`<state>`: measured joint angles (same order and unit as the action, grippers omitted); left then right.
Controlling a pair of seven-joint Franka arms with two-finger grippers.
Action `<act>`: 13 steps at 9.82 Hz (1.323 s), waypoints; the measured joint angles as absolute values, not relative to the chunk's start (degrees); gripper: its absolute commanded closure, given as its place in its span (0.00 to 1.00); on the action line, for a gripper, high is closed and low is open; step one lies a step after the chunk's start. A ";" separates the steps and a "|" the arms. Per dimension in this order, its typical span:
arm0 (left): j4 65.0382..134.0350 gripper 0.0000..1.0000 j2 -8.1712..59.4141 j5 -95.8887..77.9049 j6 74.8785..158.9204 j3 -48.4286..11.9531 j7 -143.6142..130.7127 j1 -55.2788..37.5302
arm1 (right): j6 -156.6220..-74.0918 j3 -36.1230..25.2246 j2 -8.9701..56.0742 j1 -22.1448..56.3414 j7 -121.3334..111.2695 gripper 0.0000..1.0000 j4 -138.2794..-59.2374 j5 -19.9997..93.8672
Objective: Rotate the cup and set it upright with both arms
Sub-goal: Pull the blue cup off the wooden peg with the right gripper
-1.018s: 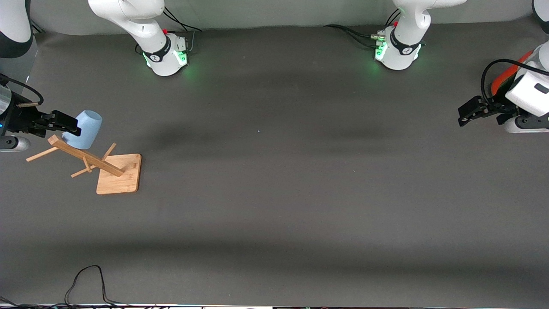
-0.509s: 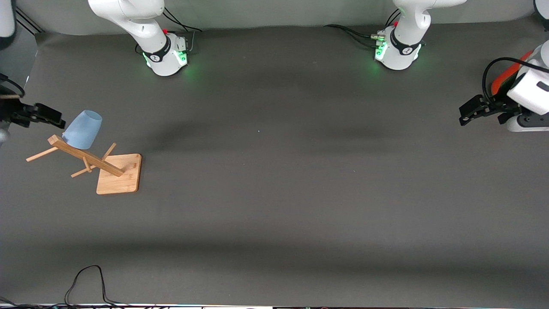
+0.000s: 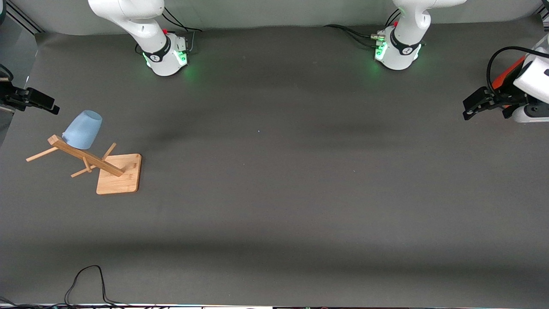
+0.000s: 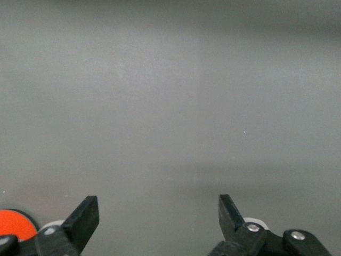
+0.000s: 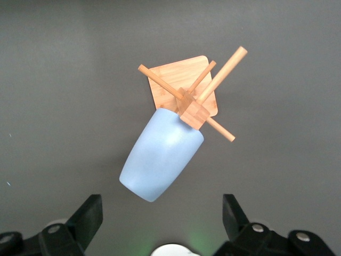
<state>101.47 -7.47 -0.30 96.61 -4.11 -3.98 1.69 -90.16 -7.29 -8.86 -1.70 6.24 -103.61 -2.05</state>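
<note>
The small pale-blue tapered plastic cup [image 3: 82,128] is showing matte and plain, the light-tan bamboo peg stand [image 3: 115,171] warm, the flat counter [image 3: 300,193] dark grey, both claws black.

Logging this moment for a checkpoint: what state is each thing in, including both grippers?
cup: hung upside down on a peg of the rack, released, base pointing up at a tilt.
wooden rack: standing on its square base, other pegs bare.
right gripper: open, empty, in the air over the table edge near the cup.
left gripper: open, empty, waiting at its own end beside the orange-red cylinder.
</note>
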 measured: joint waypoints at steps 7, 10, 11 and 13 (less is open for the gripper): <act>101.47 0.00 -7.44 -0.30 96.27 -4.00 -3.97 1.70 | -97.02 -7.18 -8.46 -1.56 34.85 0.00 -109.73 -0.17; 101.49 0.00 -7.32 -0.30 96.28 -4.00 -3.97 1.70 | -104.74 -7.38 -8.31 -1.57 35.19 0.00 -116.76 -0.08; 101.50 0.00 -7.20 -0.30 96.28 -3.99 -3.97 1.70 | -106.84 -7.92 -8.29 -1.57 35.19 0.00 -118.70 -0.08; 101.50 0.00 -6.96 -0.30 96.29 -3.99 -3.97 1.70 | -109.40 -8.79 -8.25 -1.58 35.19 0.00 -121.44 -0.08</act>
<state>101.50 -6.96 -0.30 96.29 -3.99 -3.97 1.70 -109.40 -8.79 -8.25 -1.58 35.19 -121.44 -0.08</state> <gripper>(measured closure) 0.000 0.000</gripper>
